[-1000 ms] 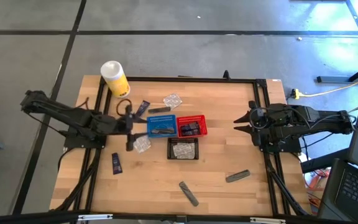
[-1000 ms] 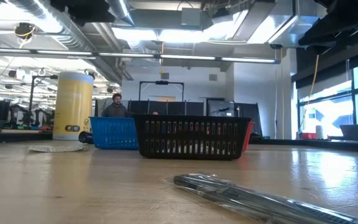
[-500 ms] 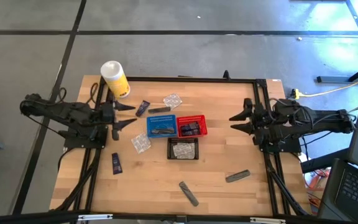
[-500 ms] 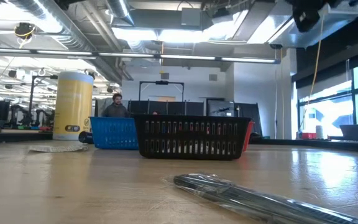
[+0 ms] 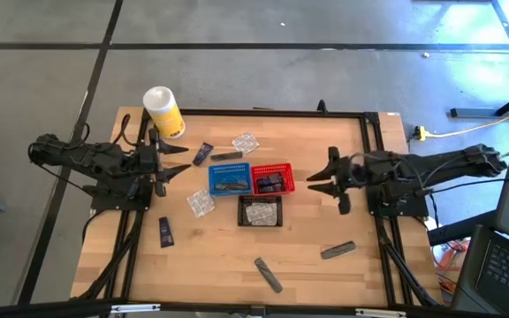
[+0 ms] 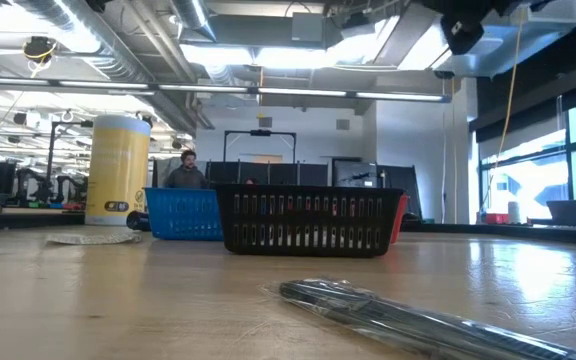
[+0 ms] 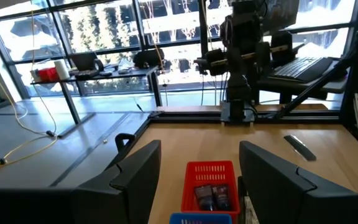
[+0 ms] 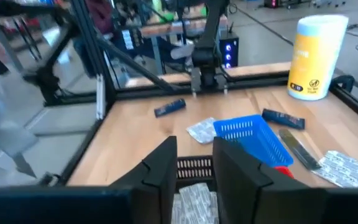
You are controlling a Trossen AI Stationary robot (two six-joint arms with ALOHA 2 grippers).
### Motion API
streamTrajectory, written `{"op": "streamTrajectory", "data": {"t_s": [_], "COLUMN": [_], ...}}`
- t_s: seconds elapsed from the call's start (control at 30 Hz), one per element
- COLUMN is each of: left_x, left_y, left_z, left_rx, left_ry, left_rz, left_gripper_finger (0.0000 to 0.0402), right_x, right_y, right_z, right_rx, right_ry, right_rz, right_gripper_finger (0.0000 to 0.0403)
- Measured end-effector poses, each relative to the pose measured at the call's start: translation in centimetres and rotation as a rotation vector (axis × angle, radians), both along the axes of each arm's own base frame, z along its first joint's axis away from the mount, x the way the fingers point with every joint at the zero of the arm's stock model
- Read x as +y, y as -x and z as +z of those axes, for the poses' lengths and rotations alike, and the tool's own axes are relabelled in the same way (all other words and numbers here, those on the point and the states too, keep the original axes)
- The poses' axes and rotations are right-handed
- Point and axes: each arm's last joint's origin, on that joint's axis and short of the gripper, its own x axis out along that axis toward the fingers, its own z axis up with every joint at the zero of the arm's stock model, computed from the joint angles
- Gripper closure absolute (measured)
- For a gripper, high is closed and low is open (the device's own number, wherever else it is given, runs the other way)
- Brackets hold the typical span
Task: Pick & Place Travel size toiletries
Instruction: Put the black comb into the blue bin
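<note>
Over the surface's right half, the right tool (image 5: 318,184) hangs above bare wood just beside the red basket (image 5: 274,178), its fingers only slightly apart and holding nothing; the left tool (image 5: 168,165) waits near the left edge, about half open and empty. Judging by this, the step in hand is a reach toward another toiletry, with nothing yet gripped. Some items already lie in the blue basket (image 5: 229,178), the red one and the black basket (image 5: 261,212). Loose ones remain: a grey tube (image 5: 338,250) near the right front part of the surface, another grey tube (image 5: 268,274) by the front edge, a navy sachet (image 5: 164,231) toward the left front, a clear packet (image 5: 201,204) beside the blue basket, and a navy tube (image 5: 203,154), a grey strip (image 5: 226,156) and a packet (image 5: 246,142) behind the baskets. Nearest to the right tool is probably the first grey tube, still well apart toward the front; the next move calls for swinging over it, lining the fingers across its width, then descending.
</note>
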Motion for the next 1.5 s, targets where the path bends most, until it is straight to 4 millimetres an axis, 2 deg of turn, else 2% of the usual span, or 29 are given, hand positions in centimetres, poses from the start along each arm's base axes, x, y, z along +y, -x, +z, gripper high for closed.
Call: {"op": "streamTrajectory", "data": {"t_s": [0.37,0.53,0.67,0.77,0.9,1.13,1.5], "left_x": [0.0,0.0,0.0,0.0,0.0,0.0,0.0], "left_y": [0.0,0.0,0.0,0.0,0.0,0.0,0.0], "left_z": [0.0,0.0,0.0,0.0,0.0,0.0,0.0], "left_rx": [0.0,0.0,0.0,0.0,0.0,0.0,0.0], "left_ry": [0.001,0.001,0.001,0.001,0.001,0.001,0.001], "left_rz": [-0.001,-0.001,-0.001,-0.001,-0.001,-0.002,-0.002], "left_gripper_finger": [0.019,0.019,0.019,0.019,0.019,0.019,0.019], "right_x": [4.8,7.5,9.8,11.8,14.7,19.8,25.2], "right_y": [-3.9,-5.9,-7.2,-7.7,-8.4,-9.1,-9.1], "right_z": [1.9,1.3,1.0,0.2,-0.7,-2.4,-6.4], "right_rx": [0.115,0.181,0.239,0.305,0.341,0.369,0.433], "right_ry": [0.184,0.232,0.189,0.143,0.094,0.15,0.115], "right_rz": [0.022,0.033,0.066,0.092,0.1,0.141,0.082], "right_gripper_finger": [0.0331,0.0354,0.0375,0.0395,0.0394,0.0399,0.04]}}
